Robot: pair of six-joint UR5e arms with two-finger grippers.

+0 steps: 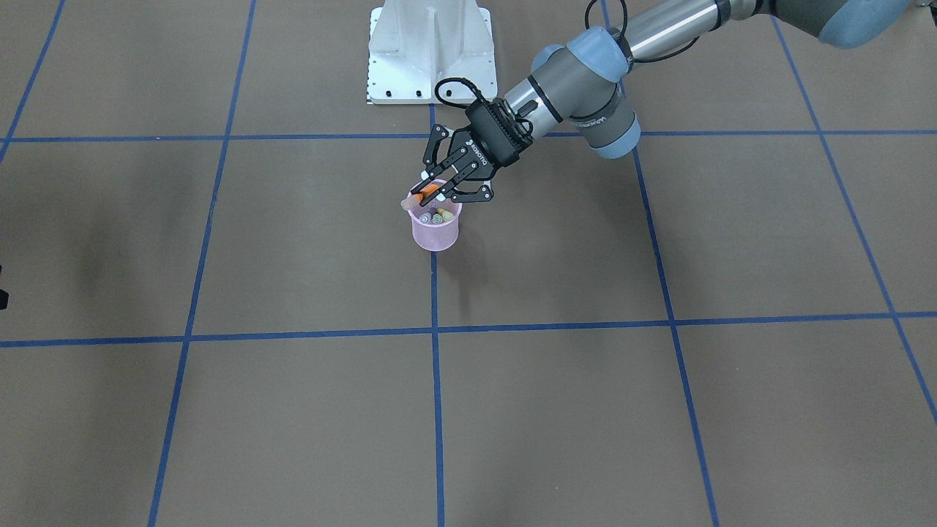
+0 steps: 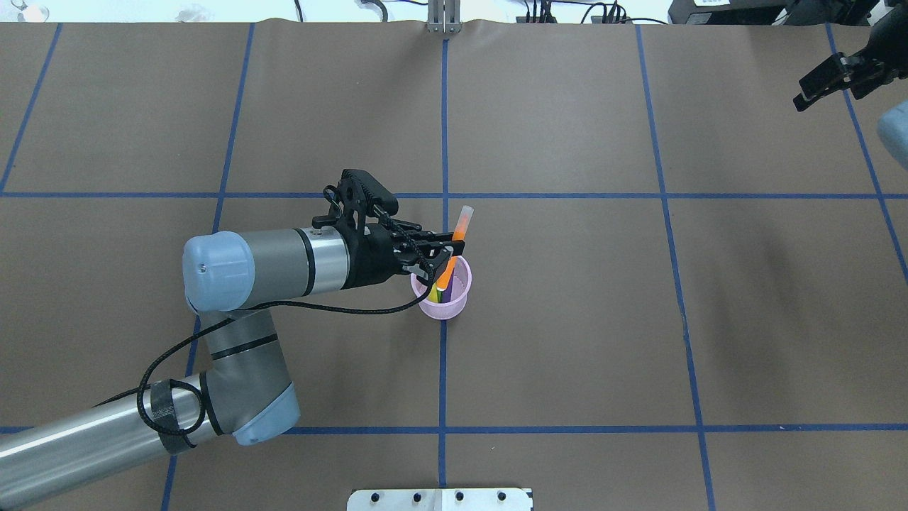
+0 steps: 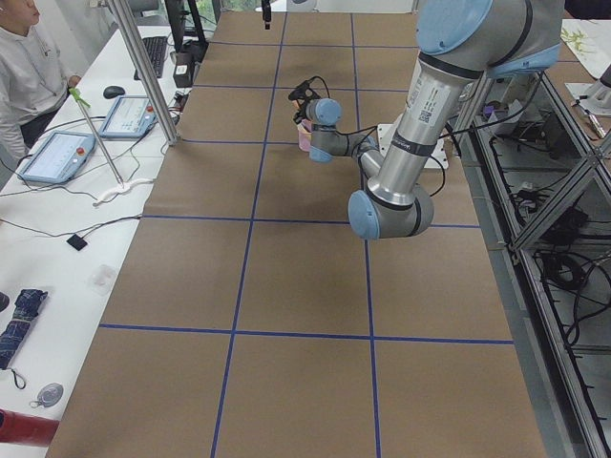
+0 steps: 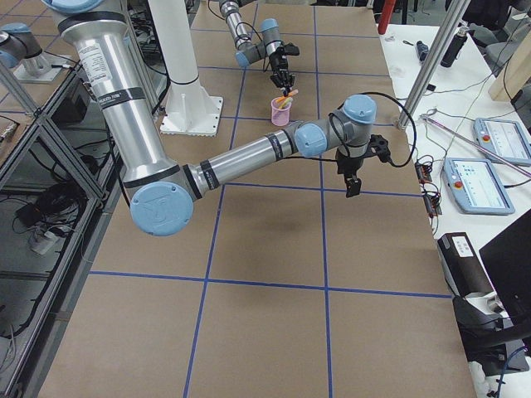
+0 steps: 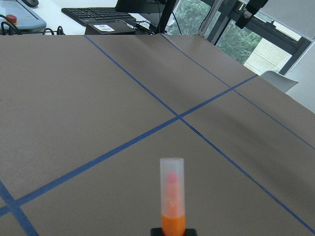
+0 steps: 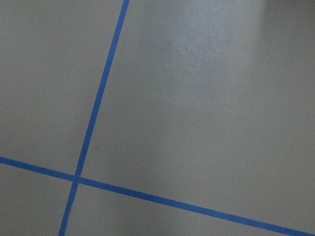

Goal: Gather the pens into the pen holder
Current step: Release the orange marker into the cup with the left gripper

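Orange pen (image 1: 424, 196) first: from the front it sits clamped between the closed fingers of the left gripper (image 1: 433, 192), slanting over the mouth of the holder (image 1: 436, 234), its capped end past the rim. Three other pens (image 1: 437, 217) stand inside the holder (caps up). A white base (image 1: 432, 51) lies well behind the holder.

From overhead, the fingers pinch the pen near its middle. The clear cap points beyond the holder's far rim and the lower end is over the mouth; I cannot tell how deep it goes. Yellow and purple show through the mesh. The right gripper (image 2: 826, 78) hangs well away from the holder, and its fingers are wide open.

On the left side view the holder is a pink speck beside the wrist.

On the right side view the pen leans out above the holder.

The left wrist shows the capped pen rising from the bottom edge.

The right wrist shows only brown table (image 6: 206, 98) and blue tape (image 6: 93, 123).
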